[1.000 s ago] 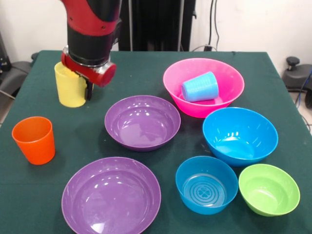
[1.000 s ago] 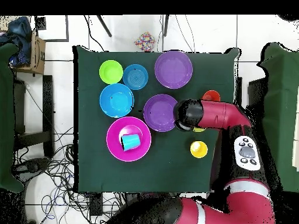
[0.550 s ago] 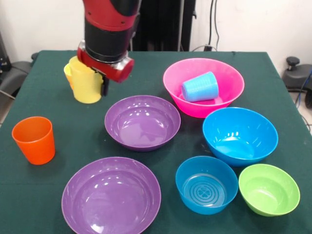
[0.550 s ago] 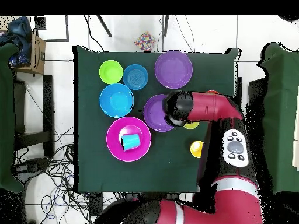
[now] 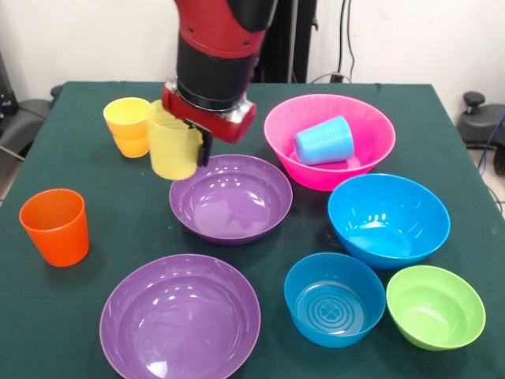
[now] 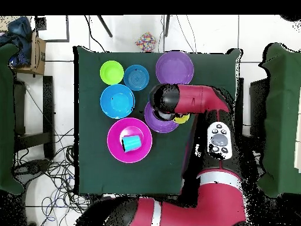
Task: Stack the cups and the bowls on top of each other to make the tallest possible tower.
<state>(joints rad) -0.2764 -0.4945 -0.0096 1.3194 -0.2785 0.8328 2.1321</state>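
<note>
My gripper [image 5: 185,144] is shut on the pale yellow ribbed cup [image 5: 173,148] and holds it in the air, upright, at the left rim of the middle purple bowl [image 5: 230,199]. One amber-yellow cup stands at the far left. An orange cup [image 5: 54,227] stands alone at the near left. A light blue cup [image 5: 324,140] lies on its side in the pink bowl [image 5: 371,118]. The second purple bowl [image 5: 180,316] sits at the front. In the overhead view the arm hides most of the middle purple bowl [image 6: 154,122], and the held cup [image 6: 181,118] peeks out.
A big blue bowl [image 5: 388,219], a small blue bowl [image 5: 334,298] and a green bowl [image 5: 435,306] stand at the right of the green cloth. In the overhead view they show as the big blue bowl [image 6: 117,101], small blue bowl [image 6: 136,77] and green bowl [image 6: 111,72].
The gripper has carried the pale yellow cup rightward in the front view, away from the amber-yellow cup and up to the middle purple bowl's rim. Nothing else moved.
</note>
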